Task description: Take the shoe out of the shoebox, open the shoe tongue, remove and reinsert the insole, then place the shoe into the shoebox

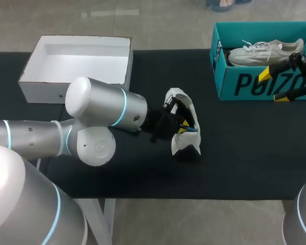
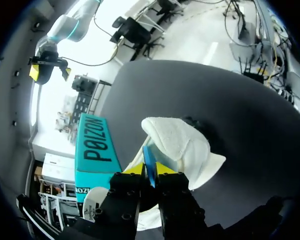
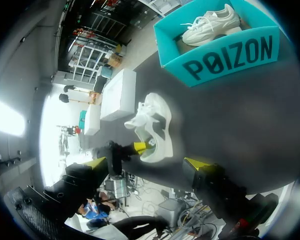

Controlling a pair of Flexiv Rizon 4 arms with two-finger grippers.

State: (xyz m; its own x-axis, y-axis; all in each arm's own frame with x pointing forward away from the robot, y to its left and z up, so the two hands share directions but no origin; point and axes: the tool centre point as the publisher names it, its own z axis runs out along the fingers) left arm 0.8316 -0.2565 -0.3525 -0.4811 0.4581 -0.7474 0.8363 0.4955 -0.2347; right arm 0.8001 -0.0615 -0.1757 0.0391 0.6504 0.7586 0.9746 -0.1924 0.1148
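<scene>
Shoe [image 1: 181,144] lies on the bench [image 1: 234,143], left gripper [image 2: 150,168] clamped on its blue insole [image 2: 148,155], right gripper [image 3: 147,163] released; ease it out slowly along the opening

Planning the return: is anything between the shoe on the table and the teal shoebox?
No object lies on the table between the shoe and the shoebox. The open right gripper hangs at the box's front wall, and another shoe lies inside.
</scene>
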